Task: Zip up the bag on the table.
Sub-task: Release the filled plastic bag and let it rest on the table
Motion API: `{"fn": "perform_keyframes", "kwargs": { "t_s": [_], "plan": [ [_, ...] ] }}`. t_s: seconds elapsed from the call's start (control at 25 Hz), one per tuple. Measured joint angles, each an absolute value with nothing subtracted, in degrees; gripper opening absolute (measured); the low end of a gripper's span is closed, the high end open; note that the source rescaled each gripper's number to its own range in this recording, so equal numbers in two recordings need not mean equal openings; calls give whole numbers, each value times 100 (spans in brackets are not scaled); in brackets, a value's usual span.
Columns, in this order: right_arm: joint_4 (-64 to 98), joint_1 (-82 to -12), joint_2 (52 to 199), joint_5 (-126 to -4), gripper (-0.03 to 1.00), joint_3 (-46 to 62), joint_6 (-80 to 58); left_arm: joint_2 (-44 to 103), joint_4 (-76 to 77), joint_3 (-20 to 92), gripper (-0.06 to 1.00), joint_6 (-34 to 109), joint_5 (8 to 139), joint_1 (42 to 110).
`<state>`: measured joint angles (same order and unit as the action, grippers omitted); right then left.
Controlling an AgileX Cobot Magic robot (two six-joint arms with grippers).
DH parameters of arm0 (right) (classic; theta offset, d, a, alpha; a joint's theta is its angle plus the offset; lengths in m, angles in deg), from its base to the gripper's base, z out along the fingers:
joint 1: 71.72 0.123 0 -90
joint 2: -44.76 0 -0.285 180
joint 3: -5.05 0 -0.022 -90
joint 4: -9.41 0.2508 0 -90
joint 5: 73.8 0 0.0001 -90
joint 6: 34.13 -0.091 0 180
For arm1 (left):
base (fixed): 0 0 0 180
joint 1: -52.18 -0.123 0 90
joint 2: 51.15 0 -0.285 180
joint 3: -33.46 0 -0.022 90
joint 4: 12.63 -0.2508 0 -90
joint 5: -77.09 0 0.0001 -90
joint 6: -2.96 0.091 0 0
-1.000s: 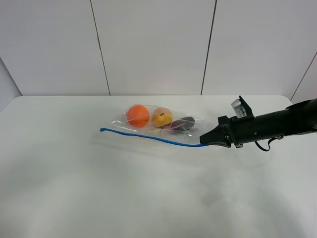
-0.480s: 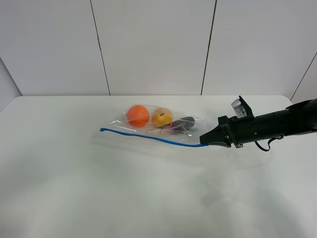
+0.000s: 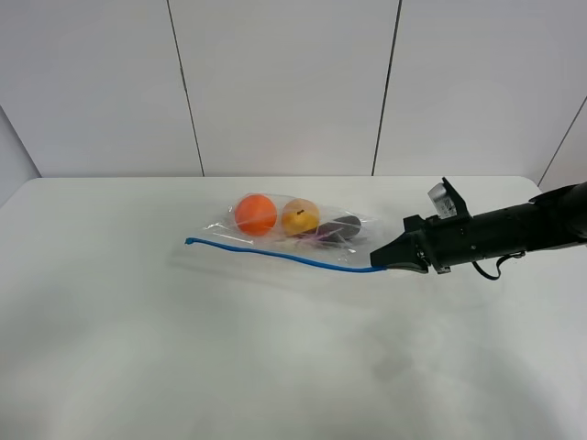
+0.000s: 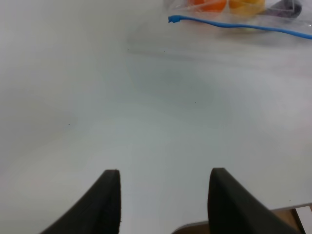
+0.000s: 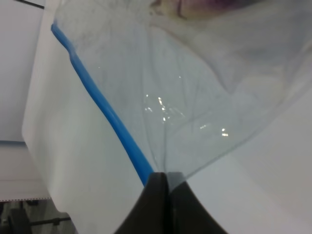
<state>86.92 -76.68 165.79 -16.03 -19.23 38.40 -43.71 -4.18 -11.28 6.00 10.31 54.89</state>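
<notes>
The clear bag (image 3: 292, 236) lies on the white table (image 3: 183, 330) with an orange (image 3: 255, 214), a yellow fruit (image 3: 300, 217) and a purple eggplant (image 3: 339, 229) inside. Its blue zipper strip (image 3: 275, 254) runs along the near edge. My right gripper (image 3: 374, 265) is shut on the strip's right end; the right wrist view shows the blue strip (image 5: 105, 107) entering the closed fingertips (image 5: 163, 185). My left gripper (image 4: 163, 195) is open and empty over bare table, far from the bag (image 4: 234, 7); it is out of the exterior view.
A white panelled wall (image 3: 284, 87) stands behind the table. The table's near edge (image 4: 239, 220) shows just beside the left gripper's fingers.
</notes>
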Motion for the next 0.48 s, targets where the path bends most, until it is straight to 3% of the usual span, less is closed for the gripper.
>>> {"fn": "perform_keyframes", "kwargs": {
  "t_s": [0.12, 0.16, 0.28, 0.36, 0.48],
  "plan": [
    [8615, -7668, 16579, -1687, 27, -1923, 3846, -4371, -418, -1128, 65, 600, 1031, 5489],
    [8589, -7668, 16579, -1700, 40, -1923, 3852, -4371, -418, -1128, 65, 600, 1031, 5489],
    [8537, -7668, 16579, -1832, 65, -1923, 3856, -4371, -418, -1128, 65, 600, 1031, 5489],
    [8518, -7668, 16579, -1961, 73, -1923, 3858, -4371, -418, -1128, 65, 600, 1031, 5489],
    [8518, -7668, 16579, -2110, 76, -1923, 3863, -4371, -418, -1128, 65, 600, 1037, 5489]
  ]
}}
